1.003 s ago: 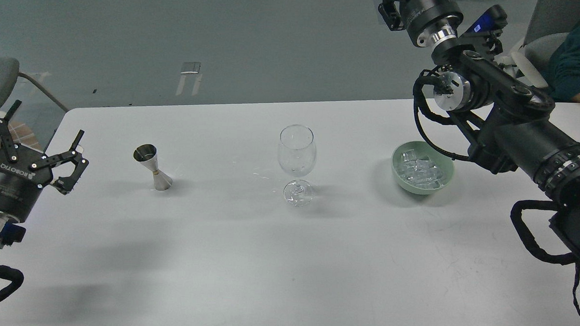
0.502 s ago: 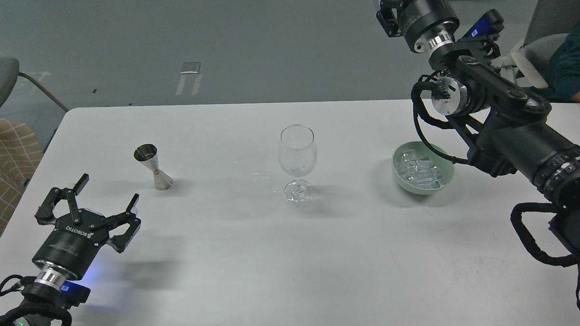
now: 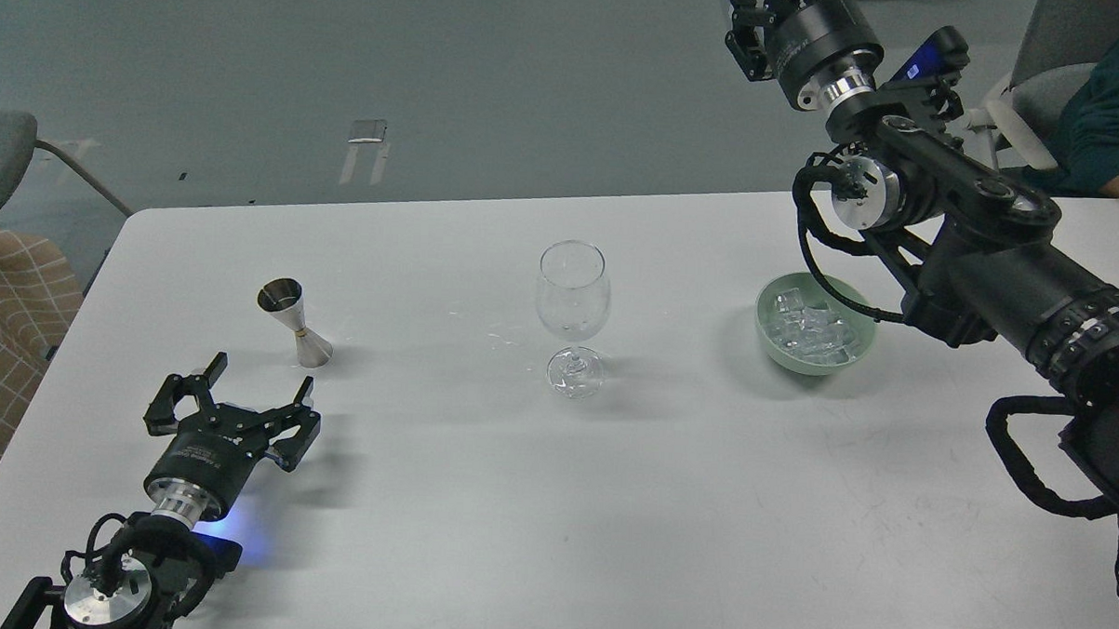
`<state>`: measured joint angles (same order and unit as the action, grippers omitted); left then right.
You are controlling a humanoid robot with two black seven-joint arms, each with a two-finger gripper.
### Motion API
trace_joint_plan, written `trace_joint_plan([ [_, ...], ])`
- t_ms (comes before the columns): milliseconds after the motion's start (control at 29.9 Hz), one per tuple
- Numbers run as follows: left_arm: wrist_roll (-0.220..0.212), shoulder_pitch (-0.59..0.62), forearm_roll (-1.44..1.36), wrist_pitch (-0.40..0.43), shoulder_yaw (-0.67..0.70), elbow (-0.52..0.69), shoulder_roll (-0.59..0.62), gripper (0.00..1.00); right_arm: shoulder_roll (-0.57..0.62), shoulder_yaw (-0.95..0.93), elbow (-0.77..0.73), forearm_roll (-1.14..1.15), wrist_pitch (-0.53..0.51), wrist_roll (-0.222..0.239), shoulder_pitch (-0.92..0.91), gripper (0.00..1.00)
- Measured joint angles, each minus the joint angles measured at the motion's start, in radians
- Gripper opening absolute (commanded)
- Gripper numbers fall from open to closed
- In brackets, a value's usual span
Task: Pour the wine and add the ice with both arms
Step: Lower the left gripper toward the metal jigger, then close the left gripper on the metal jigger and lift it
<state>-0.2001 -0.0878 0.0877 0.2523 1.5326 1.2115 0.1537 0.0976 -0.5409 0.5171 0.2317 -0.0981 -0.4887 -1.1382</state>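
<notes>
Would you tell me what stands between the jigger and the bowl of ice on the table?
The empty wine glass stands between the jigger and the ice bowl, in the head view.

— Any writing you can make out from here?

— Only on the left gripper (image 3: 259,386), near the table's front left corner: pale lettering across its black body, too small for me to read.

— And the glass, the jigger, the bowl?

— Nothing printed that I can see.

Small clear glassy ice cubes (image 3: 812,331) are heaped in a pale green bowl (image 3: 765,333); of two black jointed arms, only the right is raised.
</notes>
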Motion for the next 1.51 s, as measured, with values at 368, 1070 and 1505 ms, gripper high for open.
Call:
trace_joint_plan([
  [368, -0.022, 0.111, -0.002, -0.04, 0.001, -0.082, -0.013, 1.0, 0.002, 0.0, -0.002, 0.0, 0.001, 0.0, 0.0, 1.0],
  [1070, -0.007, 0.27, -0.046, -0.093, 0.001, -0.257, -0.031, 1.0, 0.006, -0.001, 0.0, 0.0, 0.002, 0.0, 0.017, 1.0],
  [1505, -0.003, 0.32, -0.051, -0.091, -0.003, -0.303, -0.033, 0.92, 0.006, -0.001, 0.0, 0.0, 0.002, 0.0, 0.018, 1.0],
])
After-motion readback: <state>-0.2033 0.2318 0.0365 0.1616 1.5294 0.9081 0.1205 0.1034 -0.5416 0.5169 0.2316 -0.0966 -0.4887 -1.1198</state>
